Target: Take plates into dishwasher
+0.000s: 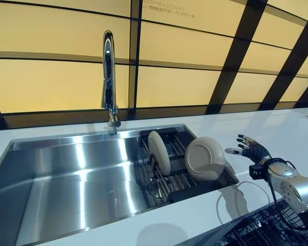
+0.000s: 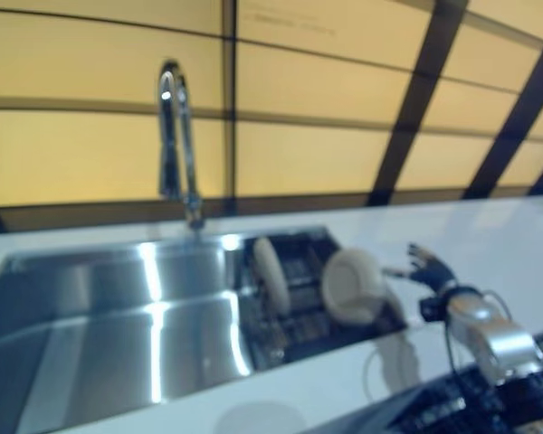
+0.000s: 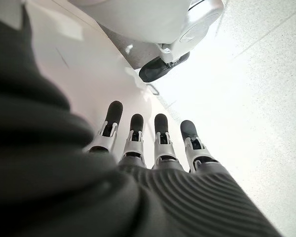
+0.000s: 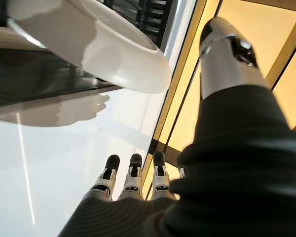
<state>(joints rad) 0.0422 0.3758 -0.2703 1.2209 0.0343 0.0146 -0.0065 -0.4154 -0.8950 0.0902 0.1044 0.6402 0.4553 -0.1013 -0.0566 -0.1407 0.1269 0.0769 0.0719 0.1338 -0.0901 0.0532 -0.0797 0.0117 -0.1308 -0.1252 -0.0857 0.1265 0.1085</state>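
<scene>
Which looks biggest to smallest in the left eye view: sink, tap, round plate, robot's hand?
1. Sink
2. Tap
3. Round plate
4. Right hand, open beside the plate. Apparent sizes only.

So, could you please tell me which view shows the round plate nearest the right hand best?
The left eye view: the plate shows whole, leaning in the rack. The right eye view blurs it, the right wrist view catches only its rim, the left wrist view misses it.

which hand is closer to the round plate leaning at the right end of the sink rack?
Right. The right hand, fingers open, hovers over the counter just right of the round plate, not touching it. The left hand shows only in its wrist view, hanging open over the floor.
</scene>
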